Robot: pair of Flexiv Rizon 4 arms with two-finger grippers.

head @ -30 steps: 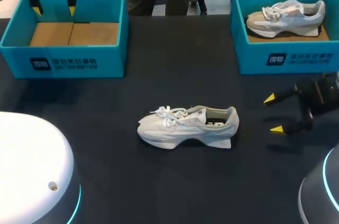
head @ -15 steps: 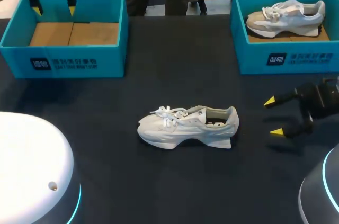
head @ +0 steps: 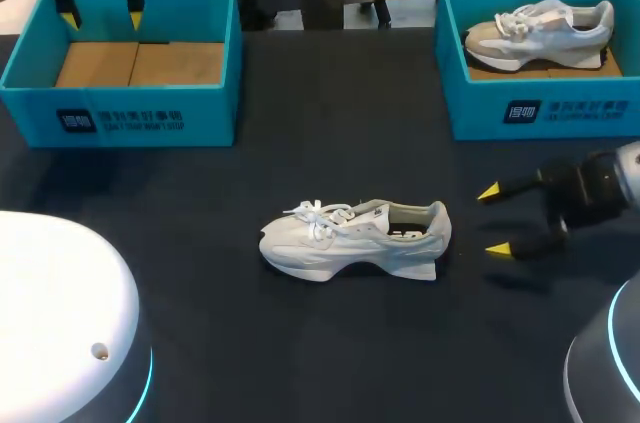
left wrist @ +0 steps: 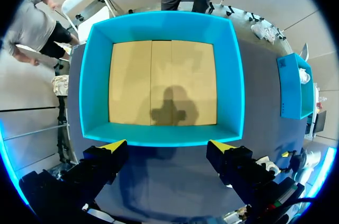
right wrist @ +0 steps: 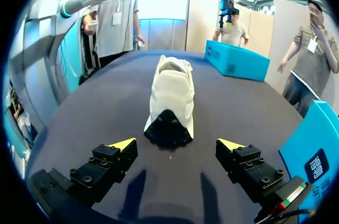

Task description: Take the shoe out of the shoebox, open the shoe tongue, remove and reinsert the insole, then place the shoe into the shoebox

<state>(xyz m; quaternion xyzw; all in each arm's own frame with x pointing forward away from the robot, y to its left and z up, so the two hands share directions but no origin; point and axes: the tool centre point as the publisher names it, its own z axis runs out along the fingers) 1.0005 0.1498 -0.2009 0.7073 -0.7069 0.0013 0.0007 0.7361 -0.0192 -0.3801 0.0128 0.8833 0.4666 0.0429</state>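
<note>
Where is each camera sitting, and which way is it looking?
Head view: above, behind the robot, looking down at the table; the left gripper and right gripper show.
Left wrist view: on the left wrist, looking straight down into the empty box; the left gripper shows, open.
Right wrist view: on the right wrist, looking along the table at the shoe, heel first; the right gripper shows, open.
Shared: head and right wrist views both see the shoe.

dark table (head: 330,103) | white shoe (head: 355,240) centre | left shoebox (head: 150,119) far-left corner | right shoebox (head: 575,109) far-right corner
</note>
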